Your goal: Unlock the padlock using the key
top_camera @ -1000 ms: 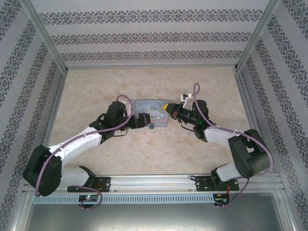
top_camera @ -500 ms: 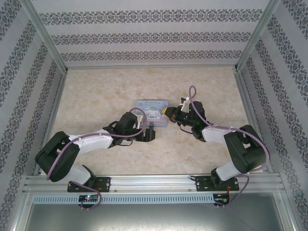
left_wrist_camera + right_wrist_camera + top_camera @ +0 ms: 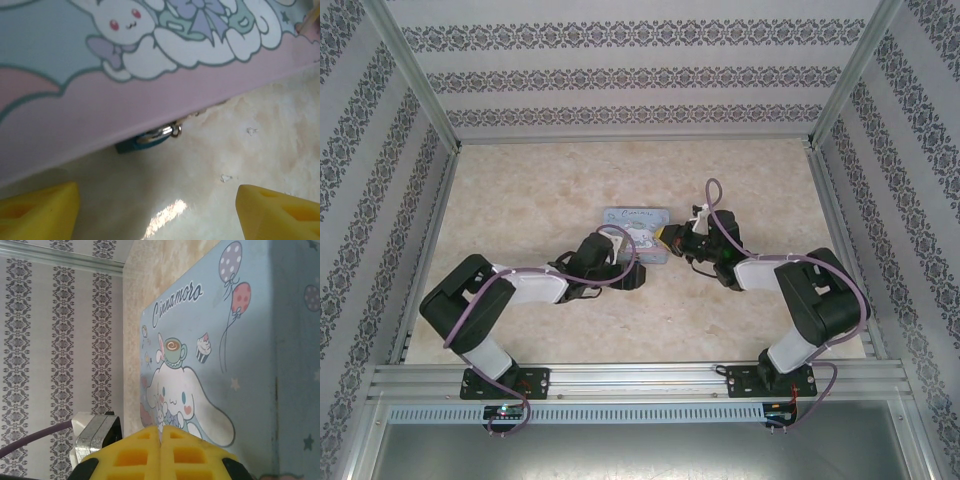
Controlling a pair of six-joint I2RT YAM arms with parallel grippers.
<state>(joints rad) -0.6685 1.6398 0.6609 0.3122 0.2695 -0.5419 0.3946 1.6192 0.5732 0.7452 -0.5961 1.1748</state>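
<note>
The desk (image 3: 520,190) carries the cartoon tin (image 3: 638,222) at its centre, well apart from every edge, so we have open room on all sides. The left pincer (image 3: 157,212) is released, its fingers spread before the tin's near edge, where the padlock (image 3: 142,142) hangs. The right pincer (image 3: 161,437) is clenched at the tin's right edge; we cannot tell whether it holds the key. We judge unlocking not yet begun: insertion and turning remain.

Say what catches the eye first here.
The pastel cartoon tin sits mid-table. In the left wrist view, the teal padlock peeks from under the tin's edge, ahead of the open left gripper. The right gripper, shut, faces the tin's lid.
</note>
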